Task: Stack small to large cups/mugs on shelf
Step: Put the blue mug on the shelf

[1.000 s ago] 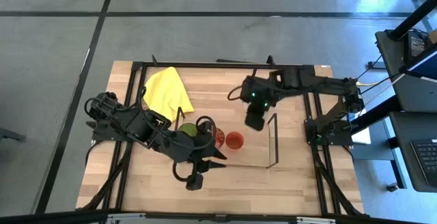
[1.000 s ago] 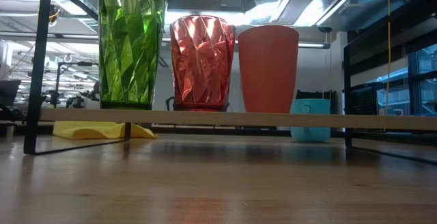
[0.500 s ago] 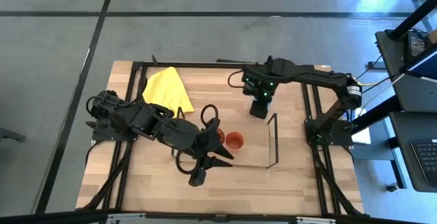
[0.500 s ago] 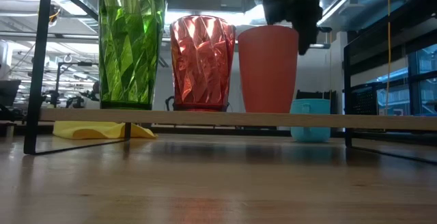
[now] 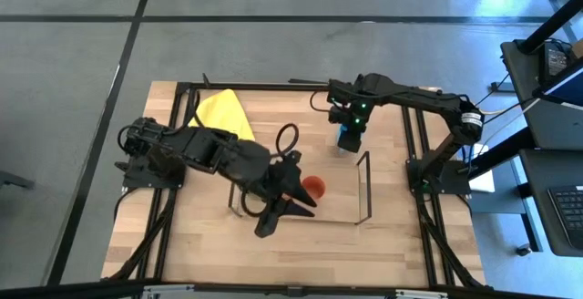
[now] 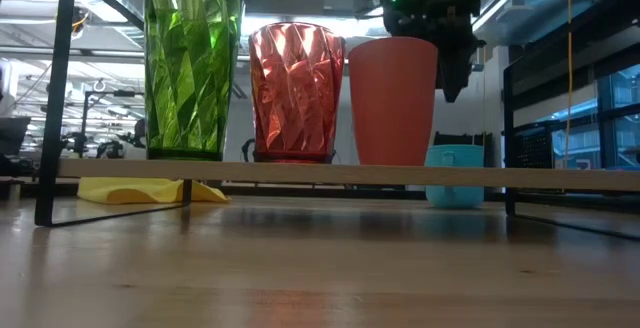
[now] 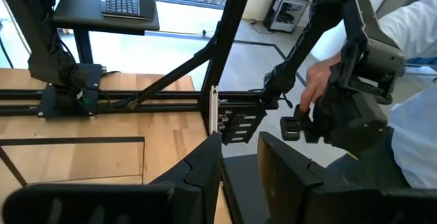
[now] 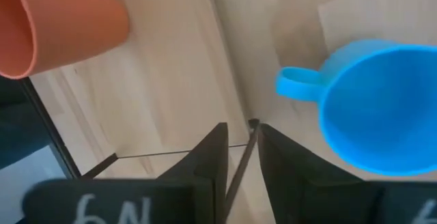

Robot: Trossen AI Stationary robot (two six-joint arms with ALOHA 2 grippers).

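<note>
On the shelf [image 6: 320, 173] stand the green tumbler [image 6: 192, 63], the red patterned cup [image 6: 294, 90] and the plain orange cup [image 6: 392, 100], all upright on their bases. The light blue mug [image 8: 372, 108] stands on the table behind the shelf, its handle [image 8: 295, 85] toward the orange cup [image 8: 58, 19]. My right gripper [image 8: 242, 132] hangs above and beside the mug [image 5: 343, 142], pointing steeply down, open by a narrow gap with nothing in it. My left gripper [image 5: 284, 215] is raised over the shelf's near side, open and holding nothing; its arm hides the green and red cups in the high view.
A yellow cloth [image 5: 223, 117] lies at the table's far left. The shelf's upright wire end frame [image 5: 364, 188] stands just near of the mug. The black table frame [image 5: 414, 144] runs along the edges. In the left wrist view a person's hand [image 7: 317, 80] shows beyond the table.
My right gripper has swung toward the table's far edge and come down over the blue mug, tipping more steeply downward. My left arm has swung toward the right across the shelf, now covering the green and red cups from above. The cups have not moved.
</note>
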